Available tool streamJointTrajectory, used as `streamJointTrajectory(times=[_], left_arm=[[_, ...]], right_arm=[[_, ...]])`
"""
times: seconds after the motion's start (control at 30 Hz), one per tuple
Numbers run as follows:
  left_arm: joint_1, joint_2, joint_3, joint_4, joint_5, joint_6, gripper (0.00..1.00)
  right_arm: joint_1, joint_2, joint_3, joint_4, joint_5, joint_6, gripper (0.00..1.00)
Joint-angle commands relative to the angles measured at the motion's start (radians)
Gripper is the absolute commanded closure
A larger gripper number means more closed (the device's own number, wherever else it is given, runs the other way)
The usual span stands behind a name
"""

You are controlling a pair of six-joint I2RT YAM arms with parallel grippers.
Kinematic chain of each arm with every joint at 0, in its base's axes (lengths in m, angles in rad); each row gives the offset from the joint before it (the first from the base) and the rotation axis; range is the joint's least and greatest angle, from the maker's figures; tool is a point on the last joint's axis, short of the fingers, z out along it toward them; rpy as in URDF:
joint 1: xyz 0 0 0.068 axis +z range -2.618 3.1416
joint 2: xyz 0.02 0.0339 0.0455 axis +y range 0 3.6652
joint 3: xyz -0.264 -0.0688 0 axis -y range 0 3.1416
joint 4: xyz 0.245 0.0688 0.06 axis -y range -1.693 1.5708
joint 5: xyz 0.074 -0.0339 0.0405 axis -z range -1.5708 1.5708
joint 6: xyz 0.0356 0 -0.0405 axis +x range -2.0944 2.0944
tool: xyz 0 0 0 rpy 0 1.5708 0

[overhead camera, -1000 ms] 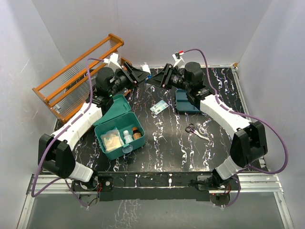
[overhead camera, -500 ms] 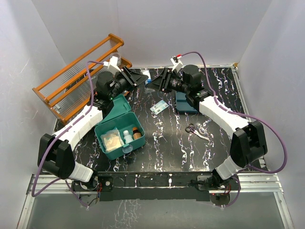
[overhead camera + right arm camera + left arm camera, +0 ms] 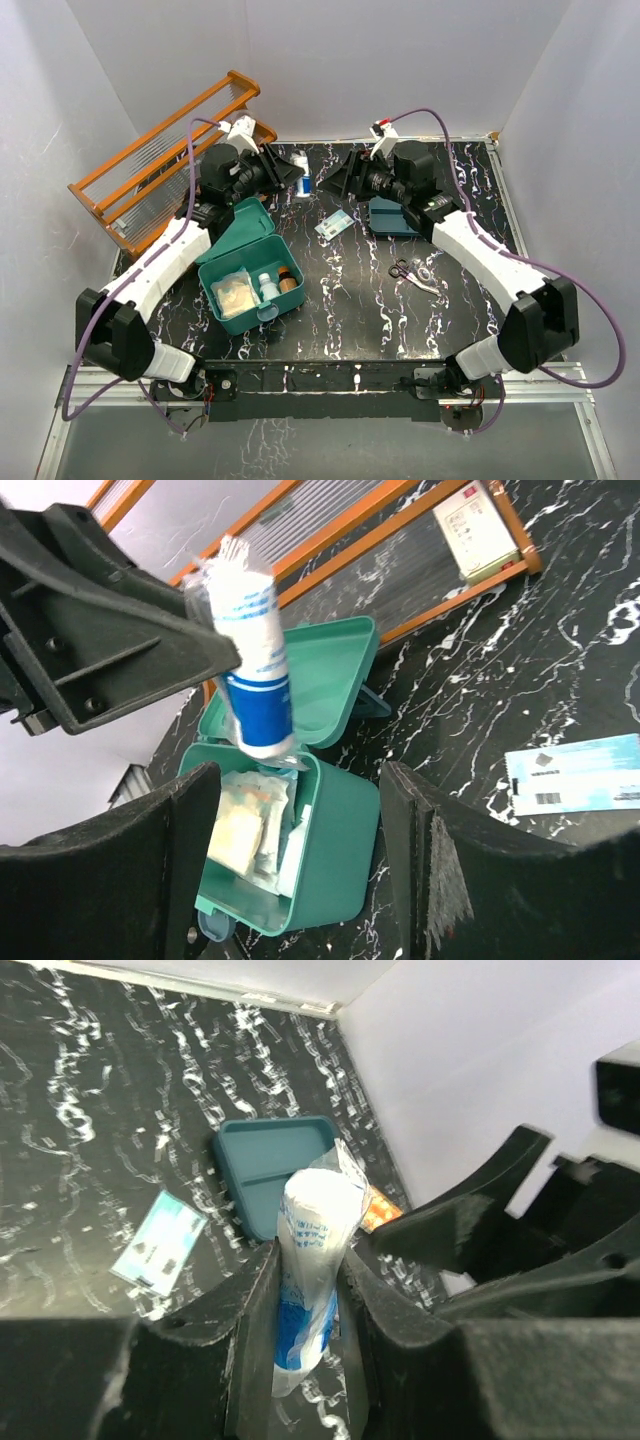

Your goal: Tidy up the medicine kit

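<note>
The medicine kit point(image 3: 262, 318) point(image 3: 340, 860) is an open teal box at the front left, lid point(image 3: 243, 229) raised, holding a gauze packet point(image 3: 235, 291), a white bottle point(image 3: 267, 287) and a brown bottle point(image 3: 289, 281). My left gripper point(image 3: 291, 171) point(image 3: 308, 1260) hangs above the table's back, shut on a white-and-blue wrapped roll point(image 3: 300, 163) point(image 3: 312, 1250) point(image 3: 250, 670). My right gripper point(image 3: 336, 178) point(image 3: 300, 775) faces it from the right, open and empty, its fingers apart from the roll.
An orange wooden rack point(image 3: 150, 165) point(image 3: 400, 540) stands at the back left with a small box point(image 3: 475, 525) in it. A flat teal tray point(image 3: 392, 218) point(image 3: 280, 1160), a blue-white sachet point(image 3: 335, 225) point(image 3: 160, 1245), an orange blister pack point(image 3: 378, 1210) and scissors point(image 3: 405, 270) lie at mid-right.
The left gripper has closed on the roll while the right gripper opened, let it go and drew back to the right.
</note>
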Motion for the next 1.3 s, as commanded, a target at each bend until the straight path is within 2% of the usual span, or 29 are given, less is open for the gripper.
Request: streamJointTrajectory(times=[0.0,0.17,0.37,0.57,0.9,1.27], left_arm=[[0.006,-0.125,0.101,-0.353,0.000,0.367,0.75],[0.005,-0.160,0.140,-0.596,0.079,0.640,0.71],[0.003,-0.196,0.108,-0.667,0.023,0.795,0.72],[-0.017,-0.232,0.009,-0.704,-0.021,0.948,0.72],[-0.041,-0.168,-0.071,-0.713,-0.072,1.119,0.74],[-0.068,-0.067,-0.132,-0.700,-0.057,1.179,0.75]], right_arm=[[-0.001,-0.074,-0.023,-0.029,0.116,-0.065,0.37],[-0.003,-0.074,-0.051,-0.063,0.172,-0.056,0.38],[-0.004,-0.033,-0.043,-0.129,0.259,-0.028,0.40],[-0.003,-0.019,-0.020,-0.169,0.361,-0.007,0.41],[-0.003,0.065,0.040,-0.229,0.420,0.026,0.41],[-0.005,0.191,0.074,-0.293,0.406,0.017,0.41]])
